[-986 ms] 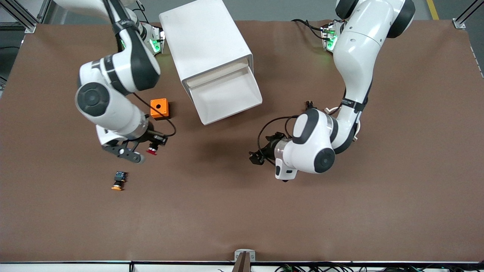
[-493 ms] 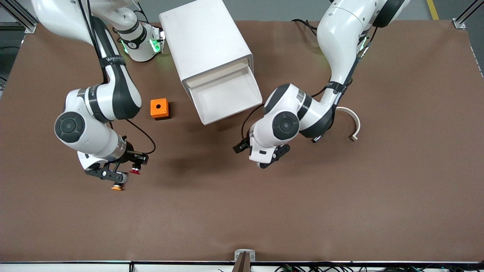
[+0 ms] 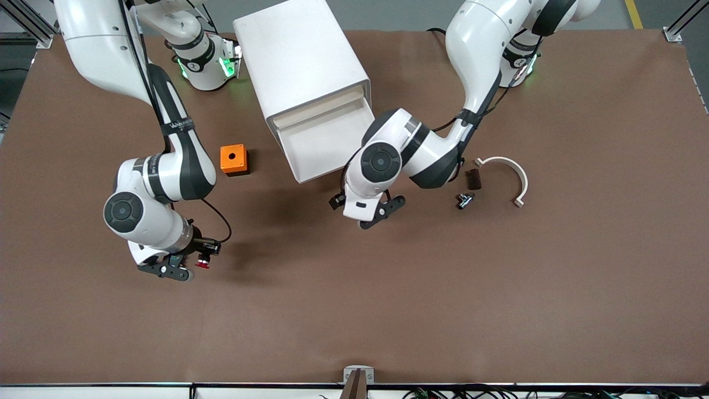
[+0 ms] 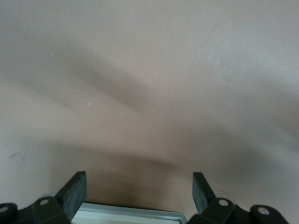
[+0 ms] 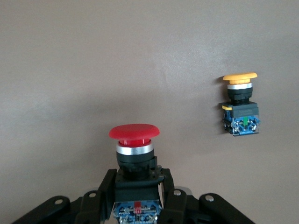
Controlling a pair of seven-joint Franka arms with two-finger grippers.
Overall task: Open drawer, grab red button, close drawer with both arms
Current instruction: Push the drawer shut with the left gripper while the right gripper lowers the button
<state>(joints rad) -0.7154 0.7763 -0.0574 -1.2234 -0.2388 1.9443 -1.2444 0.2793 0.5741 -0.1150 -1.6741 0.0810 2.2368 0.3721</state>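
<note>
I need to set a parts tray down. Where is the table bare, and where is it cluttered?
Bare: the wide strip of table nearest the front camera. Crowded: by the open drawer, the orange cube and the curved white piece.

Below the left gripper (image 3: pixel 372 213) lies bare table (image 3: pixel 388 310); just above it the open drawer (image 3: pixel 332 141) juts from the cabinet (image 3: pixel 302 61), blocking that way. A dark block (image 3: pixel 473 179), a small metal part (image 3: pixel 464 200) and a curved white strip (image 3: pixel 512 174) lie toward the left arm's end. The right gripper (image 3: pixel 188 266), clamped on the button (image 5: pixel 134 144), has the yellow-capped button (image 5: pixel 240 103) near it on the mat; the orange cube (image 3: pixel 233 159) stands well apart.
</note>
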